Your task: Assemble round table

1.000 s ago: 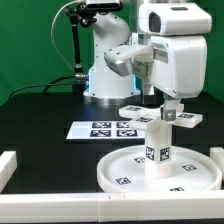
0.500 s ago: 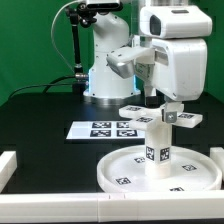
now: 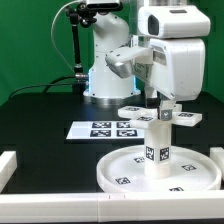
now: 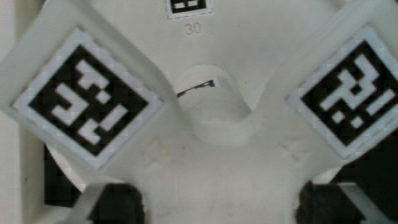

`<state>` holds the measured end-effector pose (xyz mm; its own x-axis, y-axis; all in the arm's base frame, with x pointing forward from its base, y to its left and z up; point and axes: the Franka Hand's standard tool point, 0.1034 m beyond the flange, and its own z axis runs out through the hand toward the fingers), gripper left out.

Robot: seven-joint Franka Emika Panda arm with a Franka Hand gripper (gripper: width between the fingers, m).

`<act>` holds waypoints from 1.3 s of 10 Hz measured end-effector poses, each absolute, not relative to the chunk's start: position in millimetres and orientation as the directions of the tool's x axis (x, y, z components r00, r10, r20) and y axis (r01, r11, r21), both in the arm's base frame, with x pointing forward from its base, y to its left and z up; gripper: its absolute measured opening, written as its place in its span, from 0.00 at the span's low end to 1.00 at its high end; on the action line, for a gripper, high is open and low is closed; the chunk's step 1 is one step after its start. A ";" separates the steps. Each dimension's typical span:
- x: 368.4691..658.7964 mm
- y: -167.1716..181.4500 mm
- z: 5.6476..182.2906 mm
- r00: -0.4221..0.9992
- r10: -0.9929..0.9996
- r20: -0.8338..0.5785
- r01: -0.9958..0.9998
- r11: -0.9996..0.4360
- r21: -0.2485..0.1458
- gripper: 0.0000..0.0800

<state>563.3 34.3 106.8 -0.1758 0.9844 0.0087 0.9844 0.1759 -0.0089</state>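
Observation:
The large white round disc (image 3: pixel 115 166) lies at the front, toward the exterior view's right. The short tagged leg (image 3: pixel 157 150) stands upright at its middle. The white cross-shaped base piece (image 3: pixel 136 111) sits level on top of the leg. My gripper (image 3: pixel 164 112) comes straight down from above and is shut on the middle of the base piece. In the wrist view the base piece (image 4: pixel 222 130) fills the picture with two tagged arms. My black fingers (image 4: pixel 121 205) press its sides, with the gripper (image 4: pixel 231 205) centred on it.
The marker board (image 3: pixel 100 128) lies flat on the black table behind the disc, toward the exterior view's left. A white rail (image 3: pixel 8 166) runs along the whole front edge. The arm's own base (image 3: pixel 103 82) stands at the back.
My gripper has closed on the base piece on top of the leg. The disc and leg have stayed put.

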 end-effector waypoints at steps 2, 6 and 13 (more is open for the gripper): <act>563.3 34.3 106.8 -0.136 0.991 0.008 0.991 0.137 -0.009 0.53; 562.7 34.1 106.5 0.187 0.982 0.013 0.982 -0.187 -0.016 0.53; 561.5 32.8 105.4 0.704 0.711 0.011 0.710 -0.703 -0.031 0.53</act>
